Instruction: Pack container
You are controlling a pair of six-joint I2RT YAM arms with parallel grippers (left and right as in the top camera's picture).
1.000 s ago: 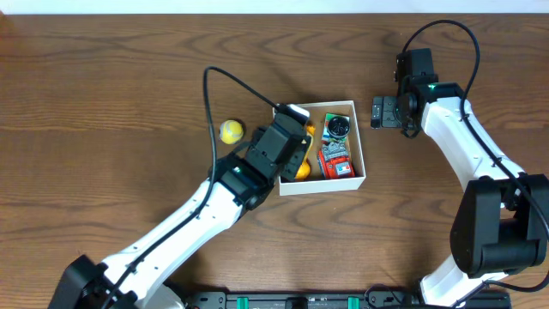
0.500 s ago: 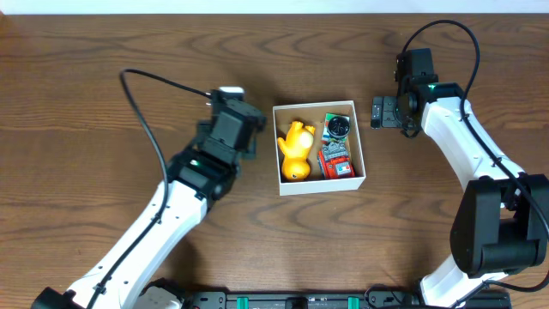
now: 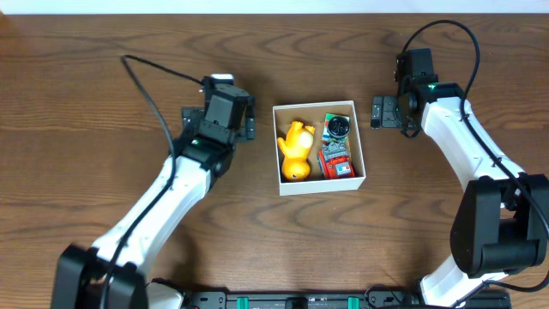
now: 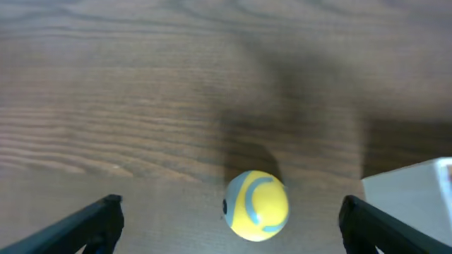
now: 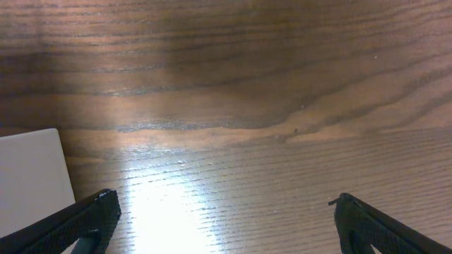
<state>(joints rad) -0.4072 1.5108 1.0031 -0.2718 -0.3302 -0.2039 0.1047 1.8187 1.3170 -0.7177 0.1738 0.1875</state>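
Container (image 3: 324, 185) sits near centre of the wooden counter (image 3: 86, 77), upright, open top facing up, white walls around a brown floor. Inside: yellow duck toy (image 3: 294, 148) lying along the left half; round dark item with a green edge (image 3: 338, 126) in the far right corner; red printed packet (image 3: 336, 160) just in front of it, touching or nearly so.

Left end effector (image 3: 219, 122) hovers over a ball on the counter just to the left of the container, apart from its wall. Released: the wrist view shows both fingers (image 4: 99, 219) spread wide at the frame edges. A yellow ball with light blue markings (image 4: 257, 205) rests on the wood between them, touching neither. A white corner of the container shows at the right of that view. From overhead the ball is hidden under the arm.

Right end effector (image 3: 383, 112) is just beside the container's far right corner, not touching. Released: fingers (image 5: 92, 215) wide apart, only wood grain between them; container corner visible at lower left.
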